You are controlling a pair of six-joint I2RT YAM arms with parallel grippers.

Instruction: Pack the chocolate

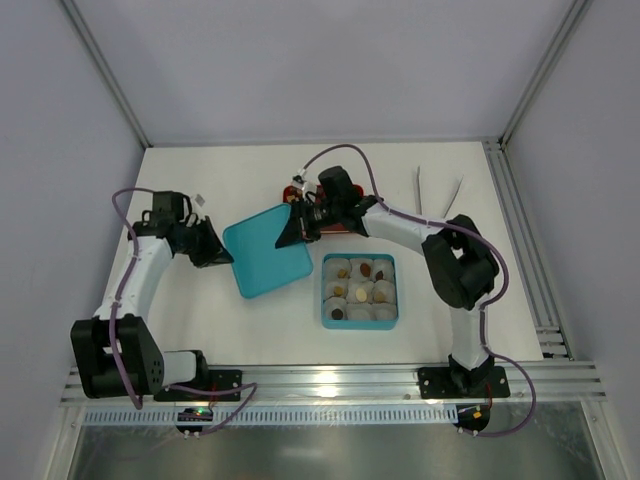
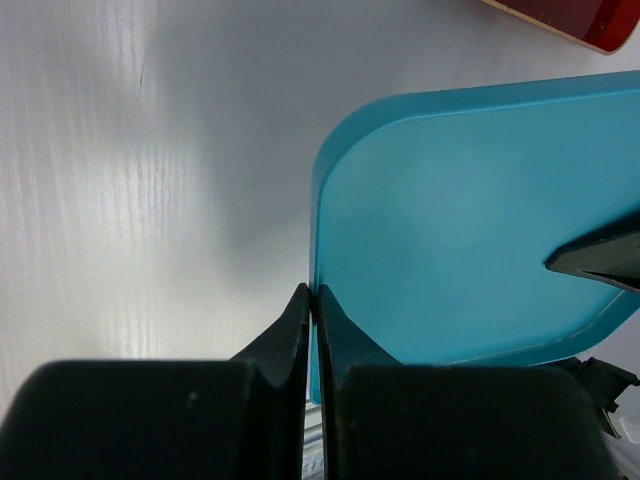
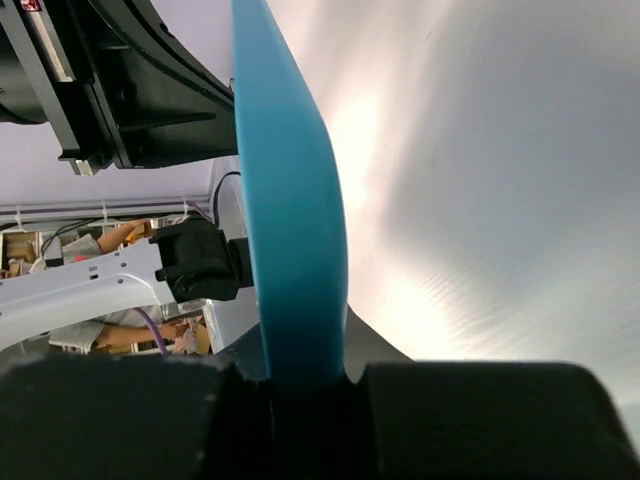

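The white, faintly grained surface (image 1: 200,330) carries everything, and the step in hand looks like closing up. A teal lid (image 1: 262,255) is gripped at two of its edges and stands left of the open box, not on it.

The lid is a smooth, matte plastic square with rounded corners and a shallow raised rim. In the right wrist view it shows edge-on as a thin, slightly bowed slab. The left pincer (image 2: 312,295) is clenched on the lid's left rim, its black fingers pinched tight with the edge between them. The right pincer (image 1: 298,228) is clamped on the opposite edge, at the lid's upper right in the top view.

The teal box (image 1: 326,290) sits lower right of the lid. It is square and rigid, and nine crinkled white paper cups (image 1: 384,293) fill it in a grid. A glossy red tray (image 2: 590,25) lies mostly hidden behind the right arm. Two thin metal tools (image 1: 421,190), probably tweezers, lie at the upper right.

The chocolate (image 1: 365,270) rests in the cups as tiny rounded pieces in tan, brown and dark brown. Several cups look empty.

The next move probably calls for the left pincer to let go and the right arm alone to move the lid, then to level it, square its corners to the box and lower it evenly.
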